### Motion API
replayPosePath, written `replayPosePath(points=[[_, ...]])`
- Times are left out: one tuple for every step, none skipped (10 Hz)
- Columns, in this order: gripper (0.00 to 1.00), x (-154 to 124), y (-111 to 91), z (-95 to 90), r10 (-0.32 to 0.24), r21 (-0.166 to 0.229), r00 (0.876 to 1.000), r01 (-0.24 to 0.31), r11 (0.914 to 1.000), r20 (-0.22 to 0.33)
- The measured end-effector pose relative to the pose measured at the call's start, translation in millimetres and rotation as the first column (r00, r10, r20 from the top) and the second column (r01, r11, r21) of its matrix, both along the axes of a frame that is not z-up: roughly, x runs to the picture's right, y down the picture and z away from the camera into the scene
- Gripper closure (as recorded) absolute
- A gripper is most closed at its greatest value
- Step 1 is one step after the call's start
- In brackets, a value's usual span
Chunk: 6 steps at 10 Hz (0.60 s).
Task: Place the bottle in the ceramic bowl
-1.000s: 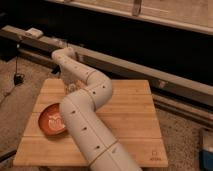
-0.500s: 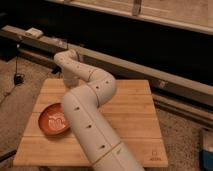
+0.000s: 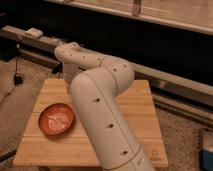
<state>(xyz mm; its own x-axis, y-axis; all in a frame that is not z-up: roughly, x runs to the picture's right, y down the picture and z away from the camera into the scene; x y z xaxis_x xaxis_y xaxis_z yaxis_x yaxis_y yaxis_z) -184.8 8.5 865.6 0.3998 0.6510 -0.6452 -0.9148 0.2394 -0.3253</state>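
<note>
Lifted and swung farther back than a second ago, the arm's elbow now leaves the bowl's whole rim uncovered. The bottle cannot be seen from this view, so whether it sits at the jaws cannot be told. The jaws are clenched and hang hidden below the bent wrist, over the far corner of the wooden surface. Nearer the viewer than the jaws, and well apart from them, the ceramic bowl rests upright on the surface, showing only its pale swirl inside. Just beside the bowl, the thick white arm crosses the surface. Beyond the jaws runs a long metal rail above speckled floor.
</note>
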Motion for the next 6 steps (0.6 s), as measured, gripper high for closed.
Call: replayPosePath(points=[[1.0,0.4,1.7,-19.4,-0.011,0.012,1.0,0.011,0.9999,0.015],[1.0,-1.6,8.7,-37.6,-0.025,0.021,0.999,0.024,0.9995,0.03],[1.0,-5.4,19.3,-51.7,-0.039,0.026,0.998,0.038,0.999,0.045],[1.0,-9.0,29.9,-61.8,-0.052,0.028,0.997,0.05,0.9984,0.056],[1.0,-15.3,47.1,-75.1,-0.074,0.027,0.995,0.072,0.997,0.072],[1.0,-19.4,59.2,-82.3,-0.091,0.021,0.992,0.09,0.9957,0.082]])
